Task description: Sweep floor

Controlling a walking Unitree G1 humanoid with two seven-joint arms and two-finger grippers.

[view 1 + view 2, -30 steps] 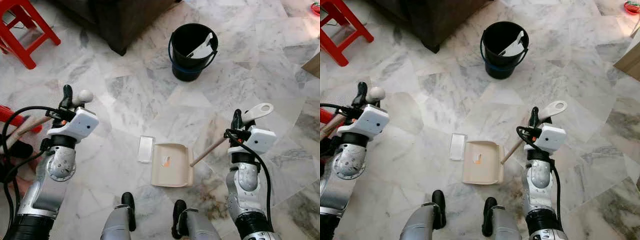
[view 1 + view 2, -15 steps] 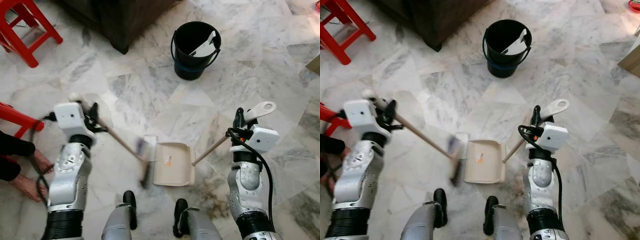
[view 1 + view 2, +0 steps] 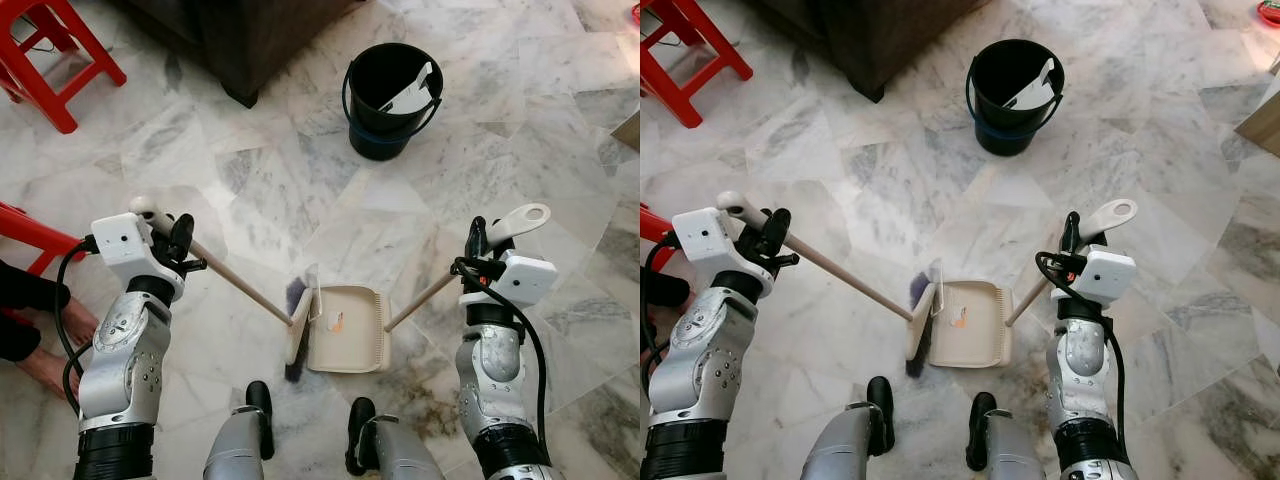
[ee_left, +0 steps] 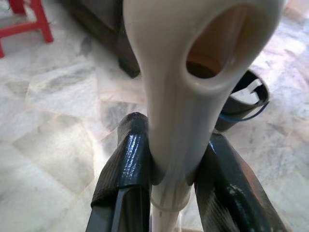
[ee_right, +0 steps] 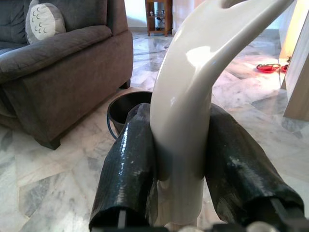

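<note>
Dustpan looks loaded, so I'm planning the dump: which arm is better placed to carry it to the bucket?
Right. Its end effector already grips the dustpan handle; the left end effector holds the broom.

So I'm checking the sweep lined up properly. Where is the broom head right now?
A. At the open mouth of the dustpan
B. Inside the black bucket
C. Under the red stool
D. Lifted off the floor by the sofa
A. The broom head sits on the floor against the open edge of the dustpan, far from the black bucket.

Left end effector [image 3: 178, 238] raised and clamped, right end effector [image 3: 476, 240] upright and clamped, both forearms reaching forward
</note>
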